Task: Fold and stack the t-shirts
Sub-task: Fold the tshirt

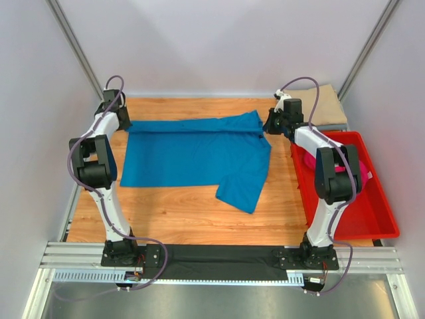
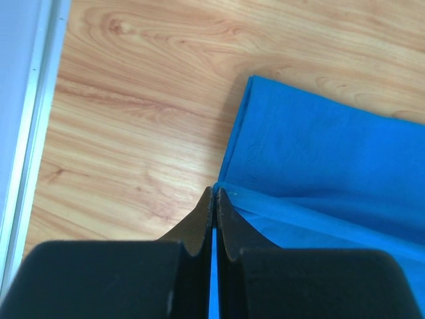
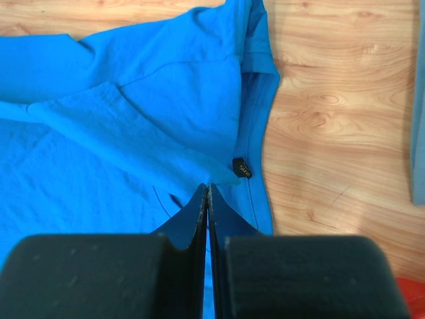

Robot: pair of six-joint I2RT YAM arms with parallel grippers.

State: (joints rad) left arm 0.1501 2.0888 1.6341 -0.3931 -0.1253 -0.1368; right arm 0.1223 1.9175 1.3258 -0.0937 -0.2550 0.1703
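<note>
Left fingers (image 2: 198,229) and right fingers (image 3: 194,226) are being clamped shut on the far corners of the blue shirt (image 1: 199,156), lying spread on the desk (image 1: 172,212). Risk: cloth being pulled from the thin pinch, or bunched, if lifted unevenly. Pink shirt (image 1: 307,159) is being stored in the red bin (image 1: 372,219); tan shirt (image 1: 329,109) beyond it.
</note>
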